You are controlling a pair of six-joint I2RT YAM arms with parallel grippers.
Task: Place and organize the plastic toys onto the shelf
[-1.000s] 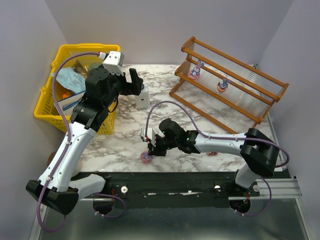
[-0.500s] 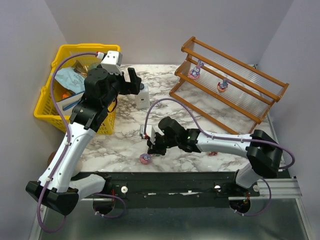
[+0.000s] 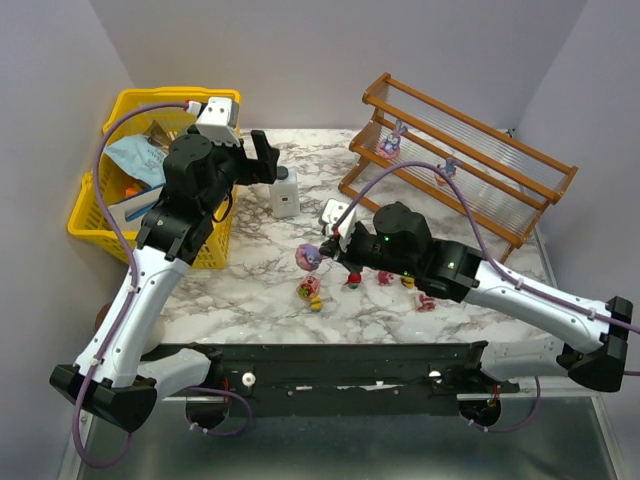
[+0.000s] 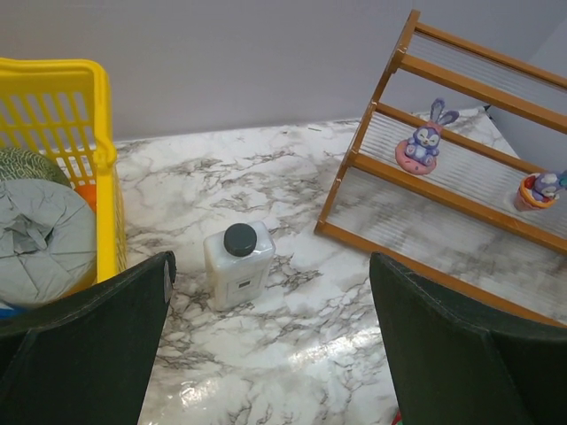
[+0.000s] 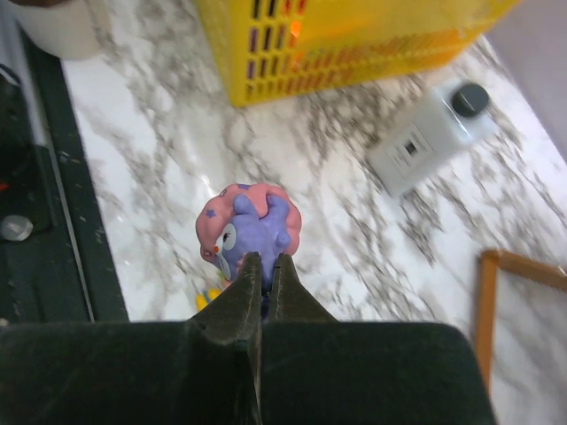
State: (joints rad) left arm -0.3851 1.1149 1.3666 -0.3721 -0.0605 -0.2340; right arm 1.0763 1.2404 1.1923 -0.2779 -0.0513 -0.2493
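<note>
- The right end effector (image 5: 263, 266) is pinched together on the lower edge of a pink-purple bunny (image 5: 252, 226). Only the tips bite, and most of the toy sticks out beyond them, so the hold looks thin.
- In the top view that bunny hangs at the tip over the middle of the counter (image 3: 240, 270), apparently lifted off it. The loose toys (image 3: 308, 290) lie scattered just beside and below it.
- The step in hand, by my reading, is carrying the bunny to the shelf (image 3: 470, 150). A slow, level move is wise, because a twist of the wrist could roll the toy out of so narrow a pinch.
- Two toys (image 4: 425, 142) already sit on one ribbed panel, apart from each other. Aim for the free stretch beside them to keep the row tidy.
- Clear the front rail from above before moving in. The panel slants — seat the bunny against the rail before letting go.
- The left end effector (image 4: 270, 292) stands wide apart and holds nothing. It hovers near the white bottle (image 4: 236, 263) beside the yellow basket (image 4: 102, 133), well apart from the carry path.
</note>
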